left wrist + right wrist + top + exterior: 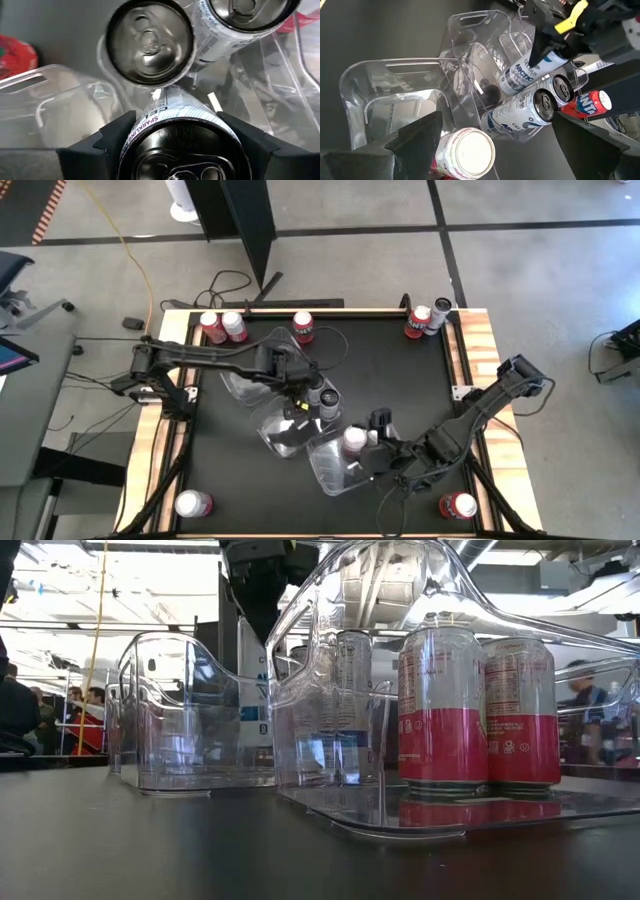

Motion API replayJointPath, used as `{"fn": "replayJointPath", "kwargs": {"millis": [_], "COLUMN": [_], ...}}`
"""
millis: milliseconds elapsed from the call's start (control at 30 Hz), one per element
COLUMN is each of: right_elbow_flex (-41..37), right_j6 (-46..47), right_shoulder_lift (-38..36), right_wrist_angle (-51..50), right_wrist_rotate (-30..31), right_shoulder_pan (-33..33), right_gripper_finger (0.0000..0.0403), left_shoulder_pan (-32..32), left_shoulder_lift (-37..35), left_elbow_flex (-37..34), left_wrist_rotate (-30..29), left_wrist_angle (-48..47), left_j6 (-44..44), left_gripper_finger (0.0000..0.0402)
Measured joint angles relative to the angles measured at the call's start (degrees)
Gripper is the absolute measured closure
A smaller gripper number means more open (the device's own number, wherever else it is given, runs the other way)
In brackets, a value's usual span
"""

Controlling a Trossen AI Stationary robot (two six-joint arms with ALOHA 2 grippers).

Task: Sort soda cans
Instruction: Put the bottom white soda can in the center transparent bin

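Left gripper [175,150] is closed on a white can [175,125], held upright between its fingers [107,142] over the middle tub [290,430]. Two more white cans [150,42] already stand in that tub, just beyond the held one. Step in hand looks like placing: a white can going in with its group.

Next move, my read: lower it straight down beside the two, without knocking them, then open up.

Right gripper [490,145] hovers over the near tub [395,95], jaws spread wide and empty. A pink can [465,152] stands just below it; the low view shows two of these [445,705] side by side in that tub.

Farther out: red cans [220,327] along the far edge of the table [400,380], a red and a white one at the far right corner [425,320], and one at each near corner [192,504].

Hard to tell: whether the held can's base touches the tub floor. Third tub's [190,710] contents unclear.
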Motion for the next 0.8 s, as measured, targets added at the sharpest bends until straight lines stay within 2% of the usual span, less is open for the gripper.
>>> {"fn": "replayJointPath", "kwargs": {"millis": [367,667,800], "right_elbow_flex": [0.0,0.0,0.0], "right_j6": [0.4,0.9,1.3], "right_shoulder_lift": [0.0,0.0,0.0], "right_wrist_angle": [0.0,0.0,0.0], "right_wrist_rotate": [0.0,0.0,0.0], "right_shoulder_pan": [-0.1,-0.1,-0.1], "right_gripper_finger": [0.0007,0.0007,0.0007], "left_shoulder_pan": [0.8,0.8,0.8], "left_shoulder_lift": [0.0,-0.2,-0.1], "left_elbow_flex": [-6.3,-7.5,-7.5], "left_wrist_rotate": [0.1,-0.2,-0.6], "left_wrist_angle": [6.0,8.2,9.2], "left_j6": [0.5,2.1,3.5], "left_gripper_finger": [0.0156,0.0156,0.0130]}}
